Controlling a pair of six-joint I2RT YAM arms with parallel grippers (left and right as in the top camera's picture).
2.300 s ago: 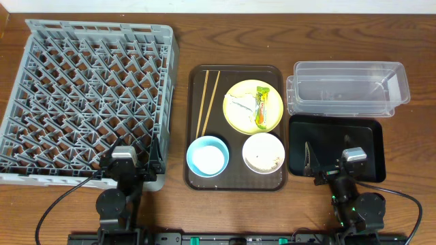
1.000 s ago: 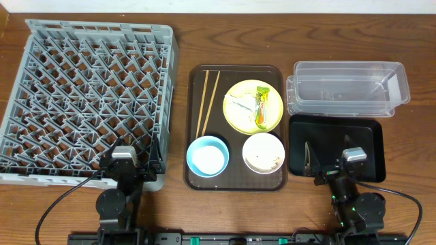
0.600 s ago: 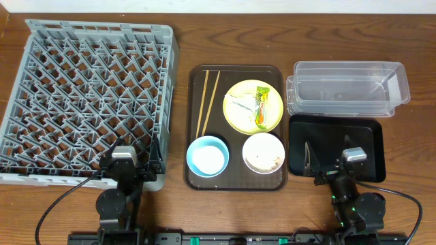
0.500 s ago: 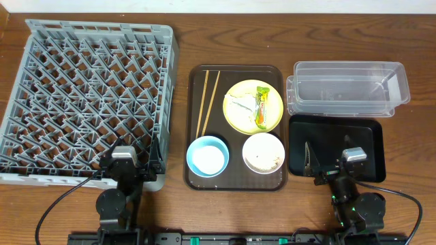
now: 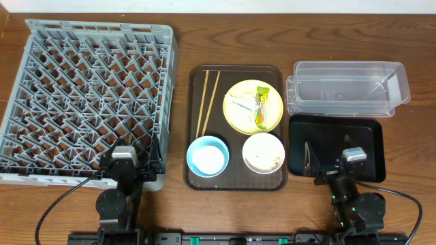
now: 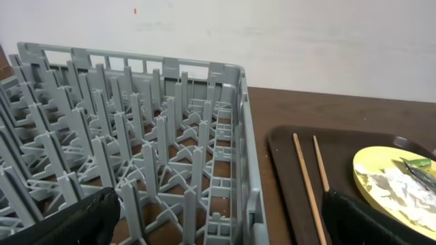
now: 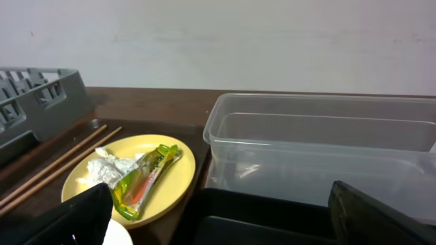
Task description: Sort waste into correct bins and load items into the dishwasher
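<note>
Taking the brown serving tray (image 5: 235,181) as the mark. Along its left strip, far half: wooden chopsticks (image 5: 206,102), a pair lying side by side, nearly parallel to that rim. In its far right quarter: yellow plate (image 5: 246,124), flat on the tray floor. On that plate, toward the tray's right rim: snack wrapper (image 5: 261,106), orange and green, lying lengthwise far to near; next to it, toward the tray's middle: white tissue (image 5: 240,105), crumpled, up against the wrapper. In the near left quarter: light blue bowl (image 5: 207,156), upright. In the near right quarter: white bowl (image 5: 245,144), upright, with rice scraps (image 5: 264,159) whitish in its bottom. Left of the tray, just beside its left rim: dish rack (image 5: 88,102), grey, pegs up, reaching farther back than the tray. Right of the tray, level with its far half: clear plastic tub (image 5: 346,90), upright. Right of the tray, level with its near half and just beside its right rim: black tray (image 5: 340,133), shallow. Left of the tray's near left corner: left gripper (image 6: 221,204), jaws spread wide, pointing toward the far side. Right of the tray's near right corner: right gripper (image 7: 219,194), jaws spread wide too, pointing the same way.
</note>
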